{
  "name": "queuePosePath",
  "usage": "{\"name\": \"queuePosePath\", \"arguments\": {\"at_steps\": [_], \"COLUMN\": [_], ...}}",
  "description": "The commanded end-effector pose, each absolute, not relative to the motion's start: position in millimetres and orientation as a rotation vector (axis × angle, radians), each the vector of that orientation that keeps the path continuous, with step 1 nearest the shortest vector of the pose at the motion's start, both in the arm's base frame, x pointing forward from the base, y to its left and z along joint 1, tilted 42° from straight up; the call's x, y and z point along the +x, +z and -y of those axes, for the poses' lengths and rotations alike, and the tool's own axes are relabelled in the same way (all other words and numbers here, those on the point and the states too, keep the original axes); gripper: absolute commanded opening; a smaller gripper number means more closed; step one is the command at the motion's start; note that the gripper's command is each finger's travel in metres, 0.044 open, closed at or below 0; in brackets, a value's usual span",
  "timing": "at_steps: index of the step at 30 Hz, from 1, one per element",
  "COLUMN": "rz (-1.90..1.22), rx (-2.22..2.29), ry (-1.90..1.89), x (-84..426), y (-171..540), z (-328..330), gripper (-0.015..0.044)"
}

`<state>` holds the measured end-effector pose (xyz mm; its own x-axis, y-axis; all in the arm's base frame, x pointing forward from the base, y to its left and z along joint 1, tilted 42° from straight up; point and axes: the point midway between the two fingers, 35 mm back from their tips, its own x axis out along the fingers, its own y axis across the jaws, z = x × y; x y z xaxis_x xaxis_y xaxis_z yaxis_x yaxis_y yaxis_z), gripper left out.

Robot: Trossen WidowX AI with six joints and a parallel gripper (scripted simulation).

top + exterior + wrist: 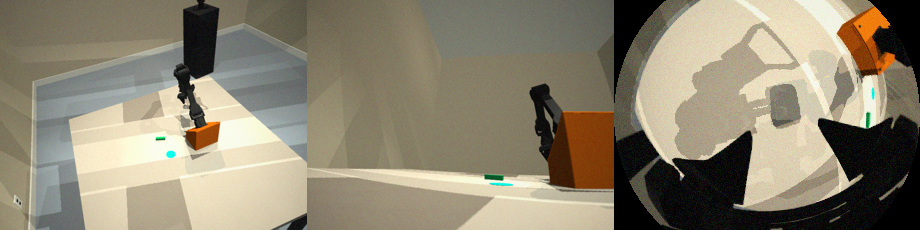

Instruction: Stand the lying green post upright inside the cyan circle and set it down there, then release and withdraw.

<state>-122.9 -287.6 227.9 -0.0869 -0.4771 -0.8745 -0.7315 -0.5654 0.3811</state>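
The green post (160, 138) (494, 177) (868, 120) lies on its side on the pale table top. The cyan circle (171, 154) (501, 184) (873, 93) is flat on the table a short way from the post, and nothing stands in it. My gripper (184, 102) (786, 128) is open and empty, pointing down above the table. It is well away from the post and circle, further back and to the right in the top view. In the exterior view its fingertips are partly hidden behind the orange block.
The large orange wedge-shaped block (207, 136) (593, 152) (859, 42), with the arm's base at it, stands right of the post and circle. A tall black pillar (199, 42) stands beyond the table's back edge. Arm shadows fall on the table.
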Motion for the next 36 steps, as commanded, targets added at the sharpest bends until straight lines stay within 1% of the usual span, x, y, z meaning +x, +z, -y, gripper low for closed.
{"name": "queuePosePath", "arguments": {"at_steps": [1, 6, 7, 14, 21, 29, 36], "rz": [-1.325, -1.131, -1.082, -0.704, -0.240, 0.383, 1.012], "rx": [-1.965, -2.075, -2.099, -2.243, -2.326, -2.324, -2.201], "ry": [1.717, 1.925, 1.972, 2.298, 2.598, 2.911, 3.137], "x": [-122, -91, -83, -32, 22, 80, 127], "y": [228, 220, 218, 206, 188, 171, 158], "z": [288, 298, 299, 306, 304, 289, 266], "gripper": [0.0374, 0.0242, 0.0233, 0.0233, 0.0233, 0.0233, 0.0233]}}
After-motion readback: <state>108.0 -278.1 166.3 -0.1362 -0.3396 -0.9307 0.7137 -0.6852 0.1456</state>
